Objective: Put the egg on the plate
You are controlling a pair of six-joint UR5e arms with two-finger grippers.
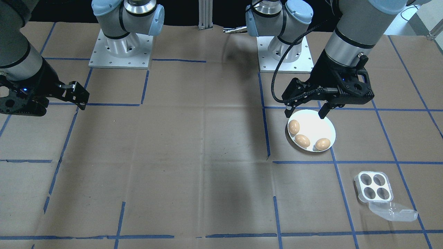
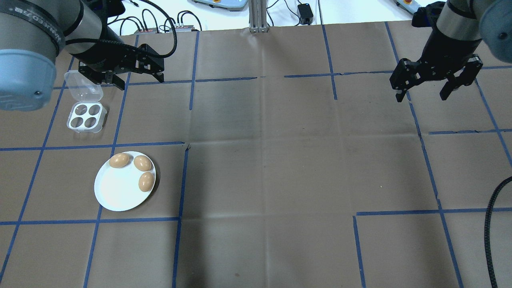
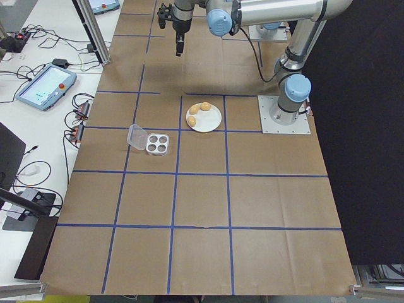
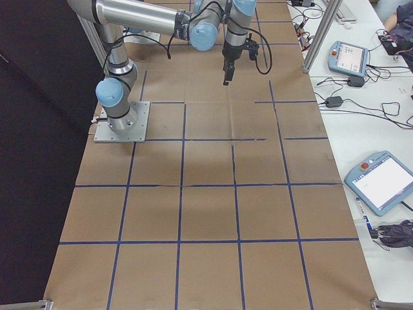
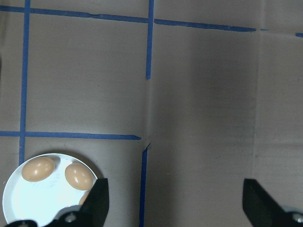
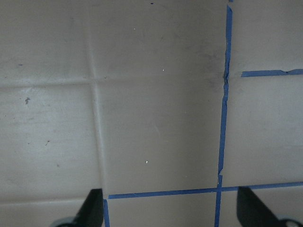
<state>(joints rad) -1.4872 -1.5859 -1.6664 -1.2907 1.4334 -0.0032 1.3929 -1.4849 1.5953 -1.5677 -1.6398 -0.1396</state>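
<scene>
White and round, your plate [image 2: 120, 192] sits in the lower left of the overhead view, inside a square of blue tape lines [image 2: 182, 176] on the brown paper-covered table [image 2: 280, 160]. You can count three brown eggs on it: one egg [image 2: 119, 160] at the upper left of the plate, a second egg [image 2: 142, 163] just beside it to the right, and a third egg [image 2: 146, 181] below that, near the plate's right rim. The three lie close together along the upper and right part of the plate, leaving the lower left of it bare.

Above the plate in that view, apart from it and across a tape line, you see the clear plastic egg carton [image 2: 87, 117] with its lid folded back and all four cups showing no egg.

Your left gripper [image 2: 136, 78] hangs in the upper left of the overhead view, above the table, fingers spread wide with nothing between them. In the front-facing view it appears at the plate's upper edge [image 1: 306, 112]; its wrist camera shows the plate at the lower left corner of the frame [image 5: 28, 203].

Your right gripper [image 2: 424, 94] hangs at the upper right of the overhead view, well apart from the plate, fingers likewise spread and holding nothing, with only taped brown paper under it.
</scene>
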